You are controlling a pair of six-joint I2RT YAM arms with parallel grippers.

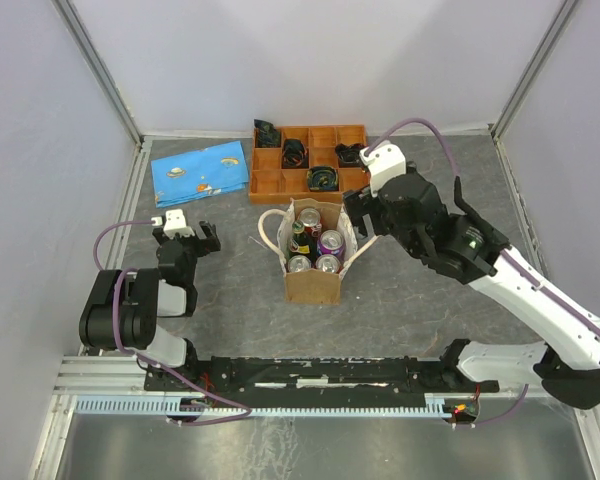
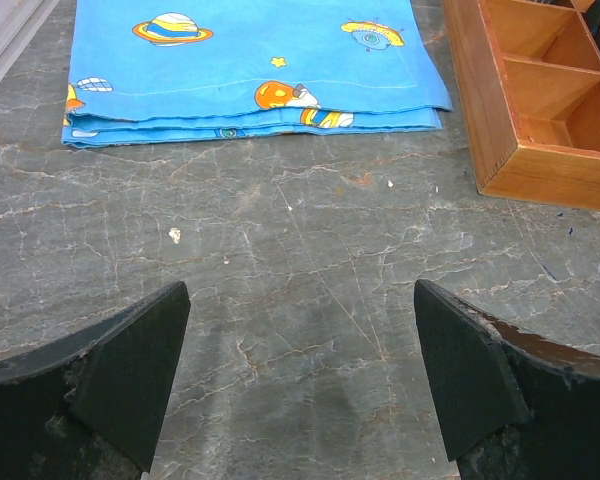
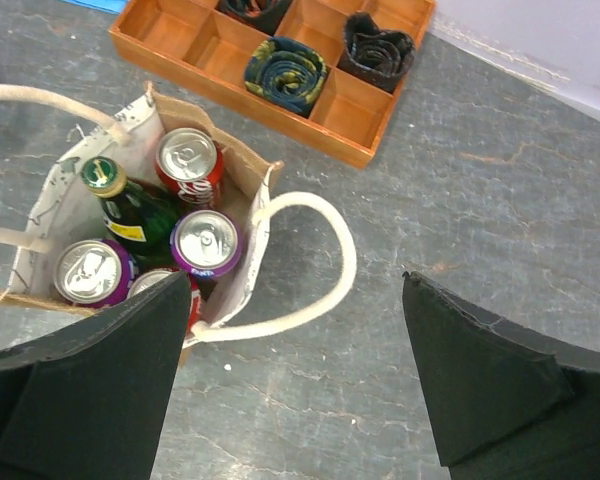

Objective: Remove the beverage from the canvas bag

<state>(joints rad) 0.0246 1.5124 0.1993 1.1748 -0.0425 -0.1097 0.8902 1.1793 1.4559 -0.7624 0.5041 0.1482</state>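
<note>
The tan canvas bag [image 1: 313, 285] stands open at the table's middle, with cream rope handles [image 1: 268, 228] hanging off each side. It holds a red can [image 1: 310, 218], a purple can [image 1: 331, 241], a green bottle [image 1: 297, 238] and two more cans at the front. The right wrist view shows the bag [image 3: 50, 200], red can [image 3: 188, 160], purple Fanta can [image 3: 206, 243] and bottle [image 3: 130, 205]. My right gripper [image 1: 358, 222] [image 3: 296, 300] is open and empty, above the bag's right side, over a handle [image 3: 340, 260]. My left gripper [image 1: 188, 238] [image 2: 300, 300] is open and empty, far left of the bag.
An orange-brown wooden compartment tray [image 1: 270, 183] [image 3: 280, 120] with dark rolled items stands behind the bag. Its corner shows in the left wrist view [image 2: 510, 150]. A folded blue space-print cloth [image 1: 200, 170] [image 2: 250, 60] lies at the back left, ahead of my left gripper.
</note>
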